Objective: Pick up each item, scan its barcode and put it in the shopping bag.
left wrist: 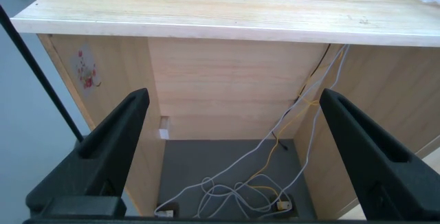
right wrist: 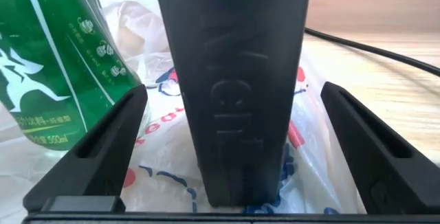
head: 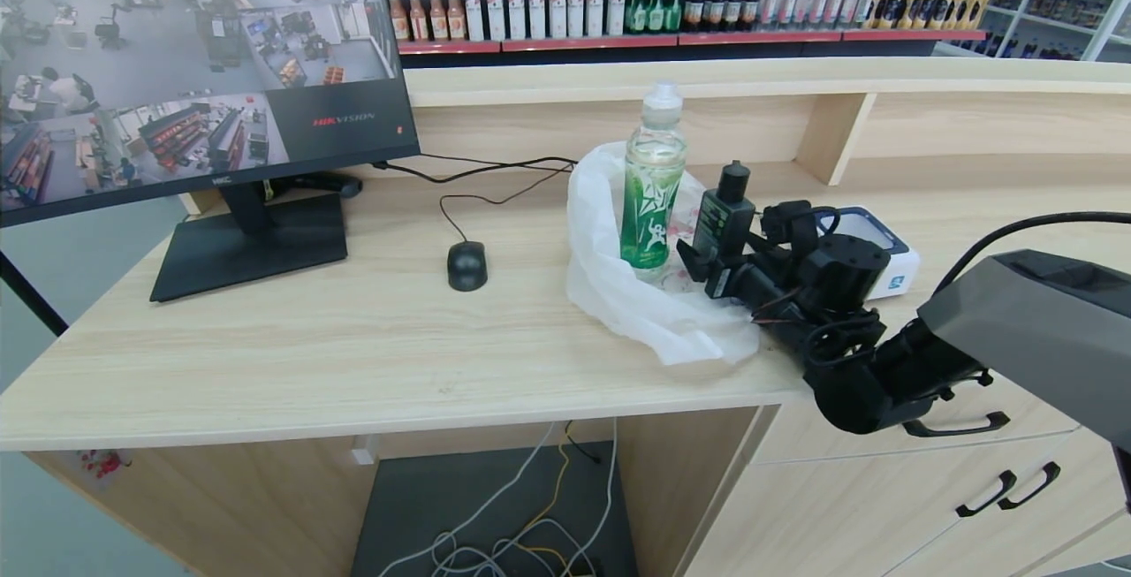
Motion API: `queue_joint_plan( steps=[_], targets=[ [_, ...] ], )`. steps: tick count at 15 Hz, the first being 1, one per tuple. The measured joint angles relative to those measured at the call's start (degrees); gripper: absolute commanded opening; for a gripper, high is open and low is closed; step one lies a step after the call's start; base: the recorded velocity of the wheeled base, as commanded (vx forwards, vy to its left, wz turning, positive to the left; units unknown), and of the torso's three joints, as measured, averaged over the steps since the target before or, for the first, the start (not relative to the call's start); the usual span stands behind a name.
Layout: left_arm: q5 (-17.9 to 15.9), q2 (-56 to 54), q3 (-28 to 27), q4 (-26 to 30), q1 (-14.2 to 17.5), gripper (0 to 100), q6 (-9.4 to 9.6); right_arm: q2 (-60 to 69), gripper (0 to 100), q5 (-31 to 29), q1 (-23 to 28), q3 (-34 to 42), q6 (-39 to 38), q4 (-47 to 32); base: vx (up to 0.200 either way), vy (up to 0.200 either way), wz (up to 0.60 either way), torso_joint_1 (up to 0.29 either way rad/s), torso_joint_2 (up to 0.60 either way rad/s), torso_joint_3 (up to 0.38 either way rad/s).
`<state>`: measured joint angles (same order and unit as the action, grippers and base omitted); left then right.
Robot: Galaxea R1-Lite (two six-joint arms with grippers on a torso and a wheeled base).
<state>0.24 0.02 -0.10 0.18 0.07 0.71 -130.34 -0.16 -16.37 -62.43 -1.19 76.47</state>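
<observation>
Two bottles stand upright, caps up, in the white shopping bag (head: 610, 294) on the worktop (head: 353, 338): a green drink bottle (head: 652, 197) and, just beside it, a dark bottle (head: 723, 222). The right gripper (right wrist: 234, 104) has its fingers (right wrist: 103, 148) spread either side of the dark bottle, apart from it. The left gripper (left wrist: 234, 107), fingers also spread, faces the worktop's front edge.

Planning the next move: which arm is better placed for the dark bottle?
Right: the right gripper, open, straddles the dark bottle at the shopping bag; the left gripper hangs away from the counter.

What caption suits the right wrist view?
Open right gripper flanks a black rectangular bottle on the white plastic bag, beside a green-labelled clear bottle.
</observation>
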Motion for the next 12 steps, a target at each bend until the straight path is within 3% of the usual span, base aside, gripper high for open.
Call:
queue_joint_plan(
  steps=[5, 12],
  targets=[
    [0.00, 0.00, 0.00, 0.00, 0.00, 100, 0.00, 8.35, 100, -0.22, -0.29, 7.36, 0.79, 0.22, 0.000, 0.000, 0.00, 0.000, 0.00, 0.000],
    [0.02, 0.00, 0.00, 0.00, 0.00, 100, 0.00, 25.84, 100, 0.40, -1.16, 27.37, 0.54, 1.40, 0.000, 0.000, 0.00, 0.000, 0.00, 0.000]
  ],
)
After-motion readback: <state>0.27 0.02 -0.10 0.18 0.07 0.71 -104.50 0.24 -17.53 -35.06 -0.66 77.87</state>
